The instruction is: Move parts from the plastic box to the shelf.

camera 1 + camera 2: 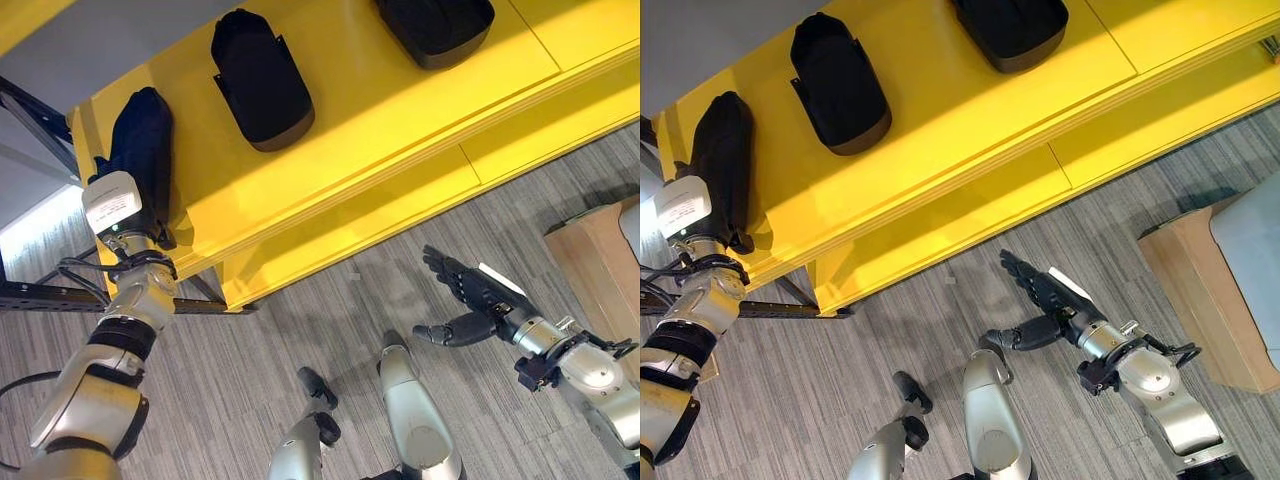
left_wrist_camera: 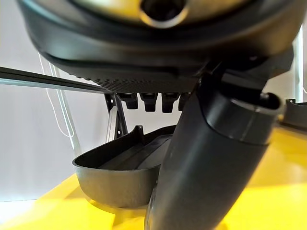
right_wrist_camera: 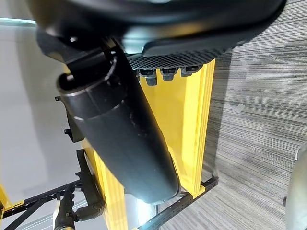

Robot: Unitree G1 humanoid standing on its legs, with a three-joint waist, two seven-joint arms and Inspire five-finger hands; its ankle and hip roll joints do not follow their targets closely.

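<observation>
On the bright yellow shelf board (image 1: 400,110), toward ten o'clock of my view, my left hand (image 1: 140,150) reaches up to a black moulded plastic part (image 1: 722,150) lying at the shelf's end. The hand's dark bulk merges with that part from above, but my fingers are straight, not curled round it. From my left wrist, the thumb (image 2: 211,163) stands thick in front, and past it a dark tray-shaped part (image 2: 120,172) rests on the yellow surface.

Two more black parts of the same shell shape lie on the shelf: one at about eleven o'clock (image 1: 260,80), just beside the first, and another at one o'clock (image 1: 435,25), cut off by the view's edge.

My right hand (image 1: 470,295) hangs over the grey striped carpet floor (image 1: 300,330) at four o'clock, well apart from the shelf, fingers straight and spread, thumb out to the side, holding nothing.

A light wooden box edge (image 1: 1200,300) shows at three o'clock, with something pale grey inside it that I cannot make out.
</observation>
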